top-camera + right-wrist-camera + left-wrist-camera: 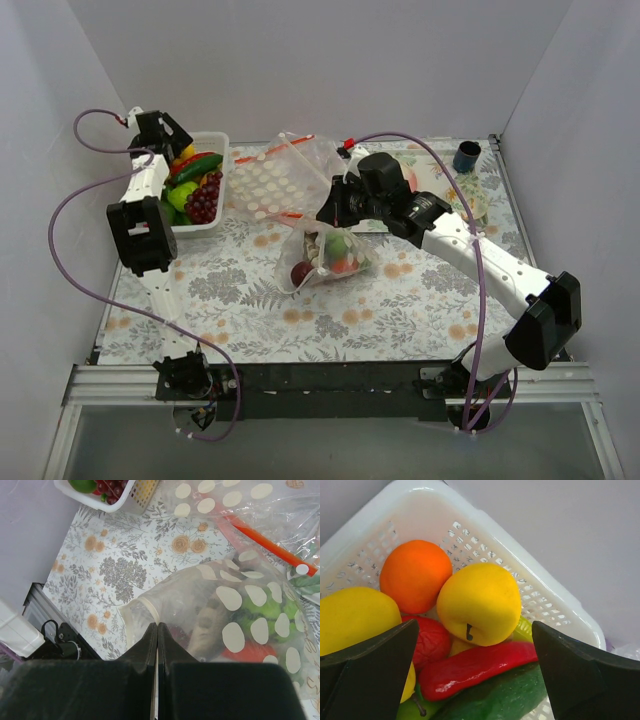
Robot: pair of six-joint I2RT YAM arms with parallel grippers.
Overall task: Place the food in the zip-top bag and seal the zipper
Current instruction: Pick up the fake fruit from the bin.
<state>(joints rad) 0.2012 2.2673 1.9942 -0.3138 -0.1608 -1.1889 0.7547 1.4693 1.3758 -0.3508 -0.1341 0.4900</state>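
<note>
The zip-top bag (300, 175) lies crumpled mid-table, its lower part (325, 255) holding green and red toy food and a greyish piece. The red zipper (292, 214) crosses its middle and shows in the right wrist view (270, 542). My right gripper (332, 205) is shut on the bag's film edge (150, 611). My left gripper (168, 138) is open and empty over the white basket (222, 140). Between its jaws (475, 630) lie a yellow apple (479, 602), a red chilli (475, 667), a green cucumber (505, 697) and an orange (415, 575).
Purple grapes (204, 198) lie at the basket's near right. A dark blue cup (466, 157) stands at the back right, with a pale dish (470, 197) in front of it. White walls close in the back and both sides. A purple cable loops above the right arm.
</note>
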